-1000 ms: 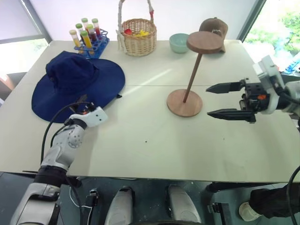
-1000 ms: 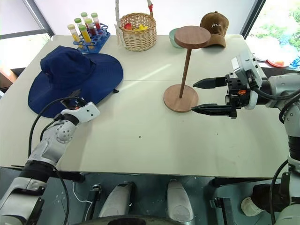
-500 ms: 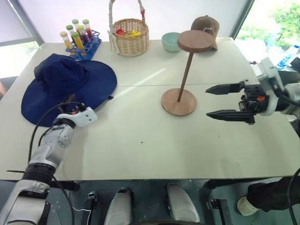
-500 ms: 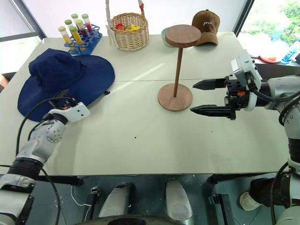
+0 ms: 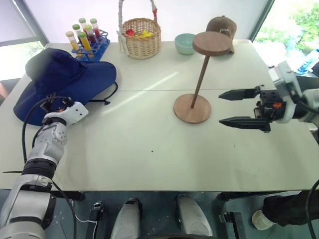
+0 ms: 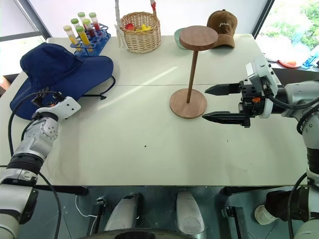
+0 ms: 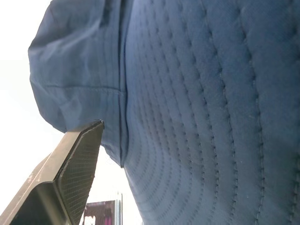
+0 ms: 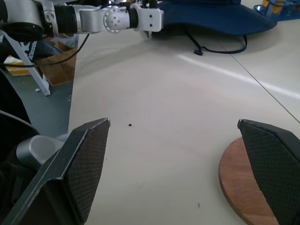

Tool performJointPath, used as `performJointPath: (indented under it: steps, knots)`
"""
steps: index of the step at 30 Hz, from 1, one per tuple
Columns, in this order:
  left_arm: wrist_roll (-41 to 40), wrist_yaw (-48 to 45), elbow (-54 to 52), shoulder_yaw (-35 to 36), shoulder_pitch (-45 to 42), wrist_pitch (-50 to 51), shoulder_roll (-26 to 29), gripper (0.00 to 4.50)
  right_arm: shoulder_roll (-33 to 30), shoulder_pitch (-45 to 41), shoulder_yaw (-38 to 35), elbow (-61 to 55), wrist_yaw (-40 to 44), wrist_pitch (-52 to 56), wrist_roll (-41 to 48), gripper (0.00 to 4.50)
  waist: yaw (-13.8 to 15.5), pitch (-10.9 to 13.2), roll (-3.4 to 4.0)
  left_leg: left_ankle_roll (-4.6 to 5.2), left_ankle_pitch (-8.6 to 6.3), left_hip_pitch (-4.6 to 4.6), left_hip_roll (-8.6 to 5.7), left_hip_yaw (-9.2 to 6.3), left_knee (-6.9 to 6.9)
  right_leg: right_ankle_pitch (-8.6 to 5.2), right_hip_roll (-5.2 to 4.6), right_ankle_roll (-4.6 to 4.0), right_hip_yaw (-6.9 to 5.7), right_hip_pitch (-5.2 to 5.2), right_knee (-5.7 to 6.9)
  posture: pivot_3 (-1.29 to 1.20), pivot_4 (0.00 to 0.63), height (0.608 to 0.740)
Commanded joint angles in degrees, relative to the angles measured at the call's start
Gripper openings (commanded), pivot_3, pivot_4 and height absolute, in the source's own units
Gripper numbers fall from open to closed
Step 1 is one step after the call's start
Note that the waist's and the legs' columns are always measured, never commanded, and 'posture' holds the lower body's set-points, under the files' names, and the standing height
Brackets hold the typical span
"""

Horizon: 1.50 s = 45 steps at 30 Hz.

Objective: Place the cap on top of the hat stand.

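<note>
Cap [image 5: 62,79] flat on tabletop [image 5: 149,149] at far left, well apart from hat stand [image 5: 199,82]. Left gripper [image 5: 50,104], shifted leftward onto brim edge since a second ago, jaws spread wide, nothing grasped. Right gripper [image 5: 239,107] beside stand base, jaws parted, empty. Grasp pending.

We are holding our left tool [image 6: 41,99] forward with fingers spread, our right tool [image 6: 214,103] pointing leftward, fingers wide apart.

cap [image 5: 60,82] left on table [image 5: 149,159], hat stand [image 5: 194,107] right of it
</note>
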Motion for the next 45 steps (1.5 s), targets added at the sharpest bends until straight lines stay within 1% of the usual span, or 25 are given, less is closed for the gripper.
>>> performJointPath:
  steps: [1, 3, 8, 9, 12, 17, 21, 24, 27, 30, 33, 36, 40, 43, 45]
  knots:
    - [-1.0, -0.1, -1.1, 0.1, -0.7, -2.0, 0.4, 3.93, -0.9, -0.8, -2.0, -1.5, -0.1, -0.3, 1.1, 4.5, 0.2, 0.0, 0.0, 0.0, 0.0, -0.01, 0.0, 0.0, 0.0, 0.0, 0.0, 0.0, 0.0, -0.01, 0.0, 0.0, 0.15, 0.74]
    - [-1.0, -0.2, -1.8, 0.0, -0.2, -2.3, 0.6, 3.11, -1.0, -0.8, -2.1, -1.4, -0.1, -0.3, 1.2, 4.5, 0.5, 0.0, 0.0, 0.0, 0.0, -0.01, 0.0, 0.0, 0.0, 0.0, 0.0, 0.0, 0.0, -0.02, 0.0, 0.0, 0.15, 0.74]
    - [-1.0, -0.9, -6.1, 0.3, 2.1, -2.6, 1.7, 0.43, -0.8, -1.8, -2.3, -0.7, -0.5, -0.4, 1.1, 4.5, 0.6, 0.0, 0.0, -0.01, 0.0, -0.02, 0.0, 0.0, 0.0, 0.0, -0.01, 0.0, 0.0, -0.02, 0.0, 0.0, 0.15, 0.74]
    - [-1.0, -1.2, -7.4, 0.5, 2.7, -2.3, 2.1, 0.03, -0.6, -2.3, -2.5, -0.3, -0.9, -0.2, 1.3, 4.5, 0.6, 0.0, 0.0, -0.01, 0.0, -0.03, 0.0, 0.0, 0.0, 0.0, -0.01, 0.0, 0.0, -0.02, 0.0, 0.0, 0.15, 0.74]
    - [-1.2, -2.3, -11.2, 1.4, 4.1, -0.8, 3.2, 0.03, -0.4, -4.5, -3.5, 1.2, -1.9, 2.9, 3.7, 4.5, 0.7, 0.0, 0.0, -0.01, 0.01, -0.03, 0.0, 0.0, 0.0, 0.0, -0.01, -0.01, 0.0, -0.02, 0.0, 0.0, 0.15, 0.74]
    - [-2.1, -5.3, -18.8, 3.5, 6.1, 1.5, 5.6, 0.03, -0.2, -5.2, -3.9, 1.4, -3.5, 0.4, 2.0, 4.5, 0.6, 0.0, -0.01, -0.01, 0.01, -0.04, 0.0, 0.0, 0.0, 0.0, -0.02, -0.01, 0.0, -0.02, -0.01, 0.0, 0.15, 0.74]
    - [-2.9, -9.2, -27.9, 7.0, 6.0, 3.7, 8.7, 0.03, -0.4, -5.0, -3.7, 1.9, -3.7, -1.3, 1.1, 4.5, 0.7, 0.0, -0.02, -0.01, 0.01, -0.13, 0.0, 0.0, -0.01, 0.0, -0.02, -0.01, -0.01, -0.08, -0.05, 0.0, 0.15, 0.74]
    - [-4.3, -12.5, -32.2, 9.4, 2.4, 6.5, 10.0, 0.03, -0.6, -5.6, -4.0, 2.9, -3.7, -1.9, 0.9, 4.5, 0.7, 0.0, -0.03, -0.01, 0.0, -0.16, 0.0, 0.0, -0.01, 0.0, -0.02, -0.01, -0.01, -0.09, -0.07, 0.0, 0.15, 0.74]
    - [-4.9, -15.5, -33.6, 10.3, -4.5, 8.9, 10.9, 0.03, -0.5, -6.7, -4.4, 4.0, -4.1, -2.1, 1.1, 4.5, 0.6, 0.0, -0.07, -0.01, 0.01, -0.22, 0.0, 0.0, 0.03, 0.0, -0.02, -0.01, -0.03, -0.11, -0.08, 0.0, 0.15, 0.74]
    - [-4.8, -17.4, -31.4, 9.3, -13.0, 10.8, 11.1, 0.03, -0.3, -7.0, -4.2, 4.5, -4.1, -3.0, 0.5, 4.5, 0.5, 0.0, -0.08, -0.01, 0.01, -0.24, 0.0, 0.0, 0.03, 0.0, -0.02, 0.0, -0.03, -0.11, -0.13, 0.0, 0.15, 0.74]
    - [-4.7, -18.2, -29.1, 8.3, -18.9, 11.4, 10.3, 0.03, -0.2, -7.1, -4.0, 5.0, -4.2, -3.9, 0.1, 4.5, 0.3, 0.0, -0.07, -0.01, 0.01, -0.26, 0.0, 0.0, 0.0, -0.02, -0.01, 0.03, -0.02, -0.13, -0.17, 0.0, 0.15, 0.74]
    - [-5.4, -18.7, -24.8, 6.8, -27.2, 11.7, 7.4, 0.03, -0.4, -7.7, -4.2, 5.6, -4.3, -4.3, 0.0, 4.5, 0.4, 0.0, -0.07, 0.0, 0.0, -0.29, 0.0, 0.0, -0.03, -0.03, 0.0, 0.05, -0.04, -0.17, -0.17, 0.0, 0.15, 0.74]
    - [-5.0, -17.6, -17.5, 4.5, -34.6, 10.2, 3.6, 0.03, -0.7, -8.0, -4.7, 6.1, -4.4, -4.7, -0.1, 4.5, 0.5, 0.0, -0.07, -0.01, 0.01, -0.53, -0.01, -0.01, 0.08, -0.01, -0.01, 0.08, -0.04, -0.29, -0.16, 0.0, 0.15, 0.74]
    - [-4.8, -15.6, -8.7, 2.2, -41.5, 8.2, -0.4, 0.03, -1.4, -7.4, -5.7, 5.3, -4.3, -4.2, 0.4, 4.5, 0.6, 0.0, -0.08, -0.01, 0.01, -0.76, -0.02, -0.02, 0.25, 0.02, -0.01, 0.14, -0.09, -0.4, -0.16, 0.0, 0.15, 0.74]
    - [-4.8, -14.6, -3.9, 1.3, -44.6, 6.6, -2.0, 0.03, -1.9, -6.9, -6.4, 4.6, -4.2, -3.7, 1.0, 4.5, 0.6, 0.0, -0.08, -0.01, 0.01, -0.88, -0.02, -0.05, 0.35, 0.05, -0.02, 0.19, -0.14, -0.44, -0.17, 0.0, 0.15, 0.74]
